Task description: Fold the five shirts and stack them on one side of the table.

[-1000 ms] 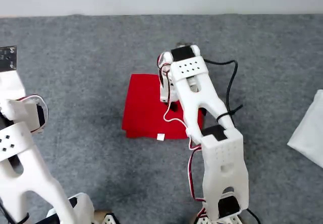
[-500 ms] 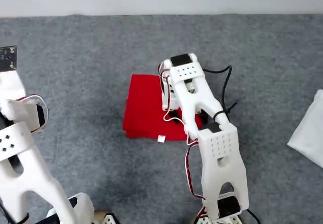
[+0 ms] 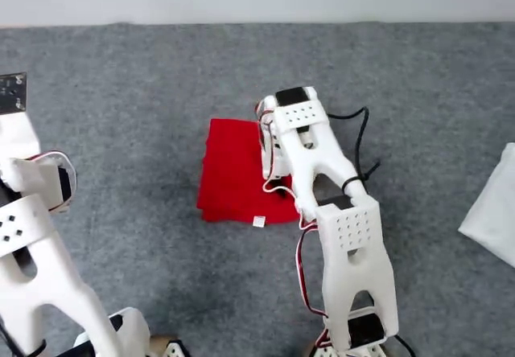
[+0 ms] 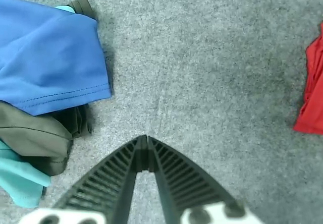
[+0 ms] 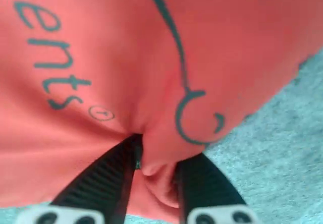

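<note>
Now the right gripper point(image 5: 153, 151), fingers pinched on a fold of the folded red cotton shirt point(image 3: 232, 172) in the middle of the grey felt-covered table point(image 3: 121, 67), has drawn back slightly and nudged it, likely starting the drag to the stack, while the left gripper point(image 4: 147, 142) hangs closed and empty.

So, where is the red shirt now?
In the high view the red shirt lies near the middle of the table, partly under the right arm; the right hand pinches its fabric.

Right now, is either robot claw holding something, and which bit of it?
The right gripper pinches a bunched fold of the red printed fabric shirt, near its edge. The left gripper is shut on nothing.
</note>
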